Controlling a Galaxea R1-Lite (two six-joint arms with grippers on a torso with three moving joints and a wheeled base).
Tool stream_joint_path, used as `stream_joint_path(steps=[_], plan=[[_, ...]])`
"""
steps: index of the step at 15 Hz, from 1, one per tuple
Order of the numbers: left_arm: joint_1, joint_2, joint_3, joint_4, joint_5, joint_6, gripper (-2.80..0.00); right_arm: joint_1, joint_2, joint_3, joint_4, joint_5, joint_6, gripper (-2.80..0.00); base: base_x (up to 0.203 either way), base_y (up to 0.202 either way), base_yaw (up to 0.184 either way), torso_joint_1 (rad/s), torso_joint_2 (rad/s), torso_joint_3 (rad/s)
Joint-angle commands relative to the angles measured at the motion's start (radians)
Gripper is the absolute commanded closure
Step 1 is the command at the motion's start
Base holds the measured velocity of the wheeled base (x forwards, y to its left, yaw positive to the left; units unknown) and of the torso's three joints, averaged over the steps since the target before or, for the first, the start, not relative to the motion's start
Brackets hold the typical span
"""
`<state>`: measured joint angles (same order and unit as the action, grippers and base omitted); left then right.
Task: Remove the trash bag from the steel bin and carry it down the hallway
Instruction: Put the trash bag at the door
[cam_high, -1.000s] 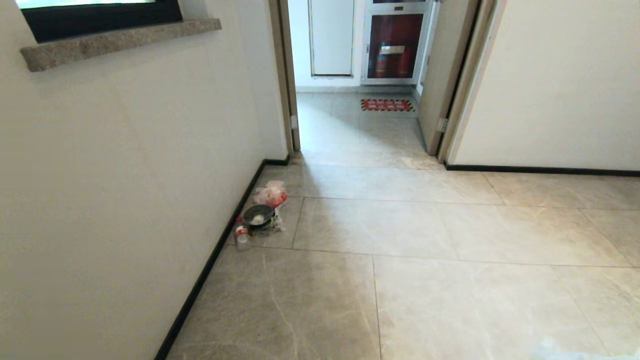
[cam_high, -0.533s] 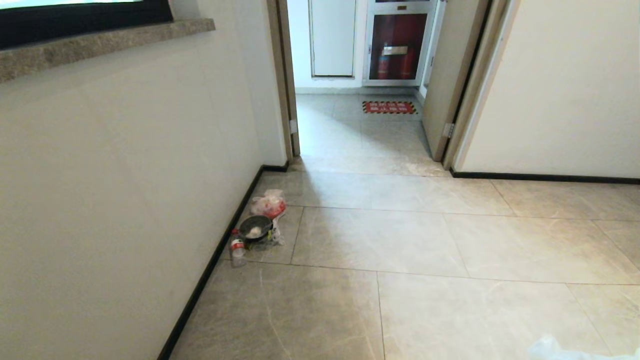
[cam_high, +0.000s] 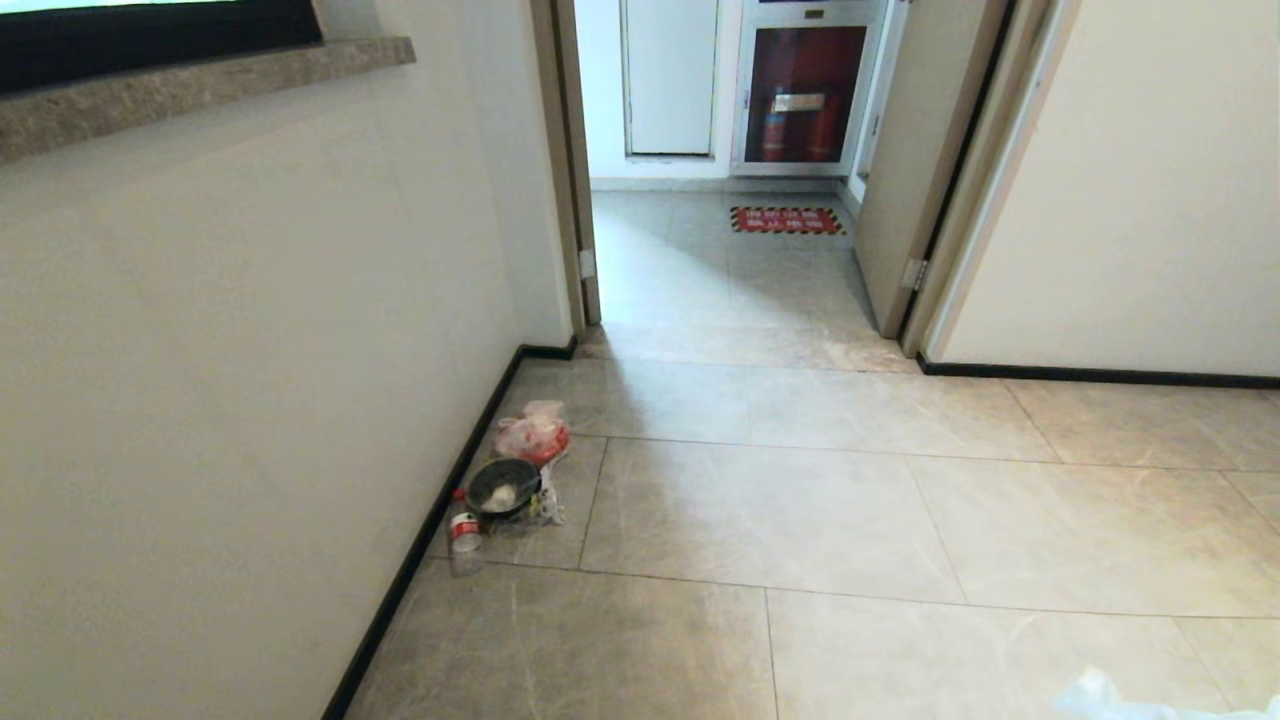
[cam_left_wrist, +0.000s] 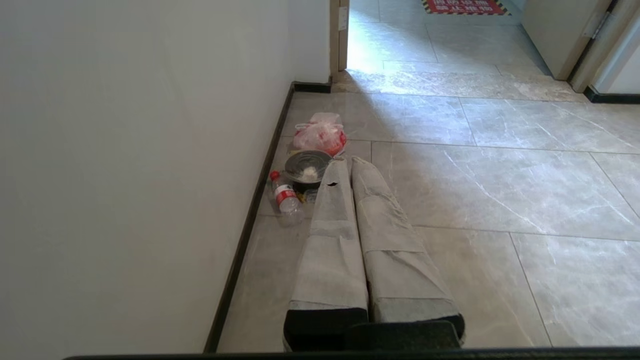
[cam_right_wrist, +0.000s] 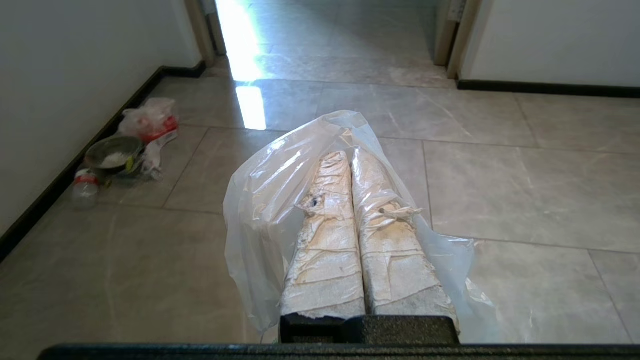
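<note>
Already the bag (cam_right_wrist: 260, 210) is out and riding on the right gripper (cam_right_wrist: 348, 156): its jaws are pressed together on the thin clear-white film, which drapes back over both fingers and hangs down either side. That pinch near the bag's mouth looks meant to let the rest dangle free of the floor (cam_high: 800, 500) while the robot travels; only a pale corner of the plastic pokes into the bottom right of the head view. I can't make out any green print from here, and nothing heavy seems to be weighing it down.

The left gripper (cam_left_wrist: 348, 161) is held straight ahead and low, jaws together on nothing, idle and kept out of the load's way.

No steel bin shows in any view, so I judge the removal done and the carry under way. Ahead the hallway (cam_high: 720, 260) runs on through an open doorway (cam_high: 590, 250), with a red mat (cam_high: 787, 220) and a red cabinet (cam_high: 805, 95) beyond.

Against the left wall's baseboard (cam_high: 430, 530) sits a little heap: a pinkish-red bag (cam_high: 533, 436), a dark bowl (cam_high: 500, 487) with something white inside, and a plastic bottle (cam_high: 462, 535) lying just beside it. That clutter hugs the wall, clear of the middle of the passage, so a line down the centre should pass it; drifting left could bring the base near the bottle.
</note>
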<state>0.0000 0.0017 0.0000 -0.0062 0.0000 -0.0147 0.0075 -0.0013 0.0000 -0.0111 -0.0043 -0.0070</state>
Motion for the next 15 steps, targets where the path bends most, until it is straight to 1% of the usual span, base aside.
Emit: stream_joint_path(steps=[1,15], plan=[[0.000,0.000,0.000,-0.001,0.000,-0.001,0.00,0.000,0.000,0.000,0.000,0.000,0.004,0.00,0.191,0.000,0.001,0.002,0.00,0.003],[0.000,0.000,0.000,-0.001,0.000,-0.001,0.00,0.000,0.000,0.000,0.000,0.000,0.005,0.00,0.194,0.000,0.001,0.002,0.00,0.002]])
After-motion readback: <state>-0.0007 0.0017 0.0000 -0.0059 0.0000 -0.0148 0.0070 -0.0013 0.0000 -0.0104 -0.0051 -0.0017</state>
